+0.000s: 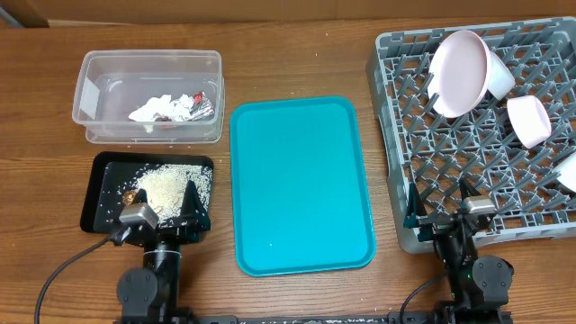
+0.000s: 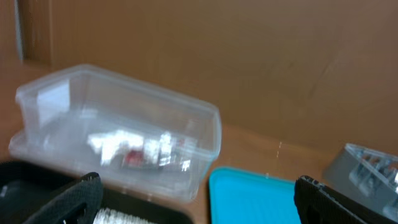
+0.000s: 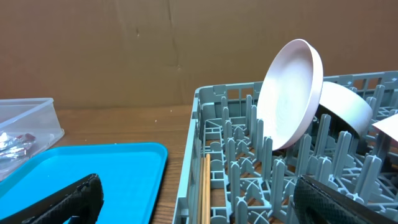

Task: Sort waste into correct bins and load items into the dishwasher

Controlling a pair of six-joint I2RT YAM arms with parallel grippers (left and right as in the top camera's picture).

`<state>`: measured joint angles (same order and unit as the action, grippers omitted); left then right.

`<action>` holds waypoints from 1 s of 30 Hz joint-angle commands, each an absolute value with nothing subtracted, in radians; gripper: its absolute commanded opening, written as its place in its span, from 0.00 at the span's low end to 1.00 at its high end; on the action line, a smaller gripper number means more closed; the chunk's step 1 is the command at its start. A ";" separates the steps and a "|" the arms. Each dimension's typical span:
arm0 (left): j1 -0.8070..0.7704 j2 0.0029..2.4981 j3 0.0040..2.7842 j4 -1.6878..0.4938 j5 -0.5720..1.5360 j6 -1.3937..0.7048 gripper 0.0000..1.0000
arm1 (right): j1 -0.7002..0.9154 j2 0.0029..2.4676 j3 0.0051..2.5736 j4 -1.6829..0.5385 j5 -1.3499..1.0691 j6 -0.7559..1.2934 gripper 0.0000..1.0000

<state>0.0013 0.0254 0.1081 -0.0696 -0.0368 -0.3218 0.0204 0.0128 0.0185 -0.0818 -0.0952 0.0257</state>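
Left fingers [image 1: 165, 209] at 7 o'clock and right fingers [image 1: 441, 209] at 5 o'clock are seen spread wide, with nothing held by either. Left set is hung over the near edge of the black tray [image 1: 97, 205], right set over the near edge of the dish rack [image 1: 450, 153].

Done, as judged:
- Napkin [image 1: 151, 111] and foil wrappers [image 1: 194, 101] are found inside the clear tub [image 1: 117, 88] at 10 o'clock.
- Rice grains [image 1: 166, 184] and brown scrap [image 1: 132, 194] are piled in the black tray at 8 o'clock.
- Plate [image 1: 457, 72] is stood on edge between pegs at the rack's far side, 1 o'clock. One pale bowl [image 1: 529, 120] is placed just beside it and another is tucked behind the plate; colours cannot be told apart. A further pale piece is cut off by the frame at 3 o'clock.
- Chopsticks [image 3: 205, 186] are laid in the rack along its left wall.

Teal tray [image 1: 301, 184] at centre is shown bare except for a tiny pale speck. No waste is seen on the table [image 1: 297, 54].

Left: apparently nothing; the task is judged finished or all but finished.
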 commanded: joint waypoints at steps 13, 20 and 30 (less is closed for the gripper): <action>0.000 0.004 0.005 -0.073 -0.032 -0.168 1.00 | 0.025 0.003 0.008 -0.077 -0.082 0.031 1.00; 0.000 0.004 0.005 -0.074 -0.032 -0.168 1.00 | 0.025 0.003 0.008 -0.077 -0.082 0.031 1.00; 0.000 0.004 0.005 -0.074 -0.032 -0.168 1.00 | 0.025 0.003 0.008 -0.077 -0.082 0.031 1.00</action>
<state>0.0013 0.0151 0.0082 -0.0761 -0.0334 -0.1978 0.0204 0.0128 0.0185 -0.0826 -0.0952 0.0261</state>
